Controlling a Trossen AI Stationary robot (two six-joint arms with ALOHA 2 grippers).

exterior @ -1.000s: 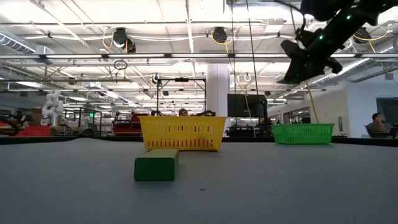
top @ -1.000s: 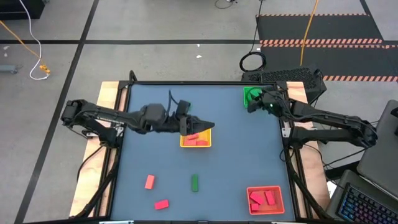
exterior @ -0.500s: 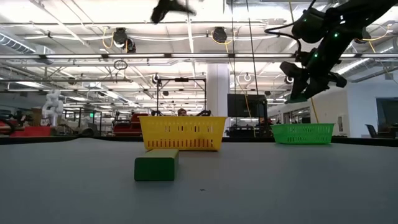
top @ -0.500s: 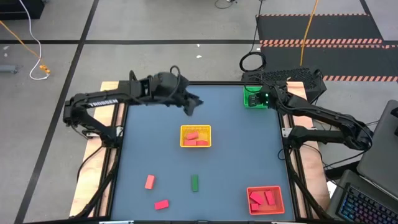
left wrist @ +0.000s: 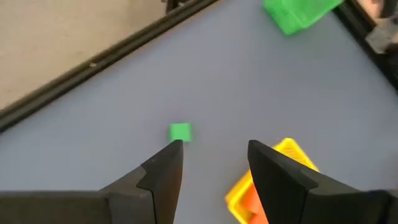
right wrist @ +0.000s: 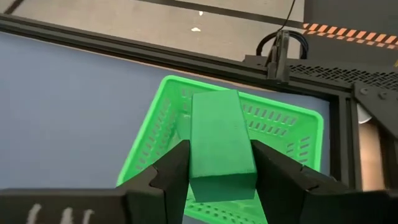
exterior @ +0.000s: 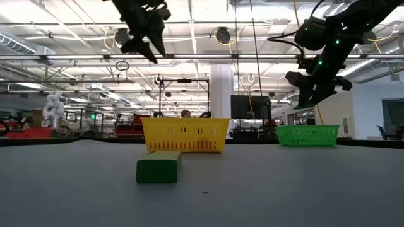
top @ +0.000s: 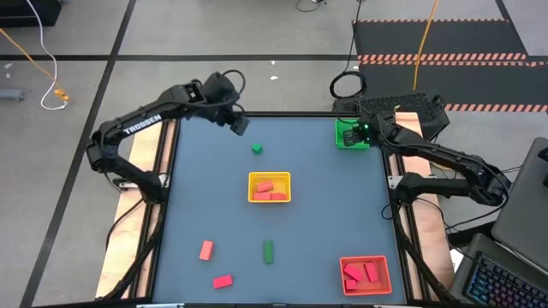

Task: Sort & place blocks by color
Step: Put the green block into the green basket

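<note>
- Our left gripper (top: 239, 126) hovers high over the counter's (top: 205, 197) far-left area, at about eleven o'clock from the yellow basket (top: 270, 187). Its fingers (left wrist: 163, 171) stand apart and carry nothing.
- At seven o'clock from the yellow basket, near the front-left of the counter, we see two red blocks: one (top: 206, 249) standing lengthwise, the other (top: 223, 281) nearer the front edge, lying askew.
- A small green cube (top: 257, 149) shows just beyond the yellow basket, at about eleven o'clock from it and apart from the left gripper; in the left wrist view it (left wrist: 180, 131) appears just past the left fingertip. We cannot tell whether it rests on the counter or is in the air.
- The yellow basket sits at the counter's middle and holds red blocks (top: 269, 190).
- A dark green bar (top: 268, 251) lies at six o'clock from the yellow basket, well apart from it, lengthwise toward the front edge.
- The green basket (top: 346, 133) sits in the far-right corner, at two o'clock from the yellow one.
- Our right gripper (top: 361, 133) hangs above the green basket, fingers (right wrist: 163, 173) clamped on a green block (right wrist: 221, 143), which is held lengthwise over the basket's inside and clear of its floor.
- The orange basket (top: 366, 274) sits in the near-right corner, at five o'clock from the yellow basket, with several red blocks (top: 360, 273) inside.
</note>
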